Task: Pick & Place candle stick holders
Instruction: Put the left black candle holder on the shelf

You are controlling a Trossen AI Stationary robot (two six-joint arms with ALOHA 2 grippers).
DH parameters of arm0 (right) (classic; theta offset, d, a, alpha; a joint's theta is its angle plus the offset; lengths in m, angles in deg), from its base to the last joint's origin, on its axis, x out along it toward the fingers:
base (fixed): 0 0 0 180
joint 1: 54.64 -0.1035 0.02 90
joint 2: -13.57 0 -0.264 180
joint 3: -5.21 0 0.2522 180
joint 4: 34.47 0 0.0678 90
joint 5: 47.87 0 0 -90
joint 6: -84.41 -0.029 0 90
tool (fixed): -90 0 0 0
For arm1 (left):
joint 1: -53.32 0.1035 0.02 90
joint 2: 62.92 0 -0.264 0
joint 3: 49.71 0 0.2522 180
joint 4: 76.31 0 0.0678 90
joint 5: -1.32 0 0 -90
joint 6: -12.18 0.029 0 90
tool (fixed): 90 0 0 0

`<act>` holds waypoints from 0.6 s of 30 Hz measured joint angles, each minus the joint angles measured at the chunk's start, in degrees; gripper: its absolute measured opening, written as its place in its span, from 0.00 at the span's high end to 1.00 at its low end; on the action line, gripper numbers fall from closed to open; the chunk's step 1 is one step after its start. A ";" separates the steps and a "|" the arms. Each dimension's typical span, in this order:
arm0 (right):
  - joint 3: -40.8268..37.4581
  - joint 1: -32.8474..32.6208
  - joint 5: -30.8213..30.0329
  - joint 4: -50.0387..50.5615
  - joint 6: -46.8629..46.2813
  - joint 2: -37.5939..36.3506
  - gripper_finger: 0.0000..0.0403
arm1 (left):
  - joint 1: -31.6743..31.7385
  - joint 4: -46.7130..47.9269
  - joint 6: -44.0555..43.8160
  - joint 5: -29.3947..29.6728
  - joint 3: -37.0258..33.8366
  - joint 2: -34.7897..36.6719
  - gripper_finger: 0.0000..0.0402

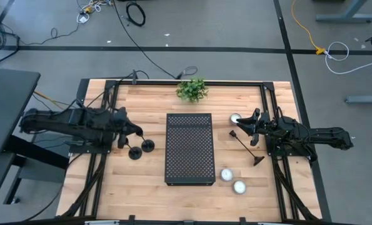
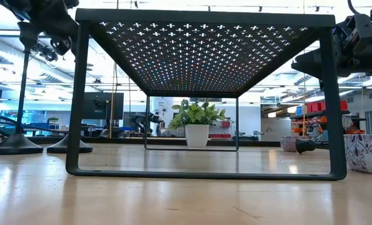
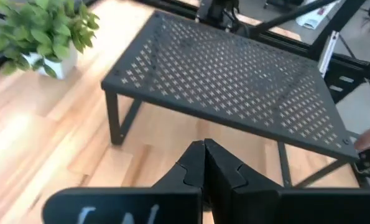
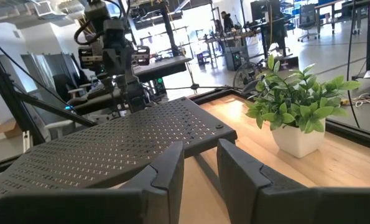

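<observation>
Two black candle stick holders (image 1: 135, 152) (image 1: 147, 145) stand upright on their round bases left of the black perforated tray (image 1: 189, 149). Their bases also show in the low view (image 2: 14, 145) (image 2: 70, 145). A third holder (image 1: 247, 147) lies on its side right of the tray, its base (image 1: 259, 161) toward the near edge. My left gripper (image 1: 137, 132) is shut and empty, just on the far side of the two standing holders and above them. My right gripper (image 1: 239, 127) is open and empty, above the lying holder's cup end (image 1: 234, 133).
A small potted plant (image 1: 192, 89) stands at the far edge behind the tray. One white tealight (image 1: 235, 117) sits close to my right gripper, and two more (image 1: 226, 174) (image 1: 239, 186) sit near the tray's near right corner. Black frame rails run along both table sides.
</observation>
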 joint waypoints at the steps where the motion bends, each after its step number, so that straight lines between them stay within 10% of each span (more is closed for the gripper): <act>1: 0.00 0.00 0.00 -0.02 0.00 0.00 0.76 | -0.34 0.50 -1.09 -0.64 0.00 0.02 0.99; 10: -0.01 0.02 0.00 -0.01 0.00 0.01 0.76 | -4.89 7.89 -15.04 0.23 0.69 0.43 0.98; 18: 0.00 0.01 0.00 0.01 0.00 0.02 0.76 | -6.85 16.58 -7.78 9.01 12.29 0.81 0.98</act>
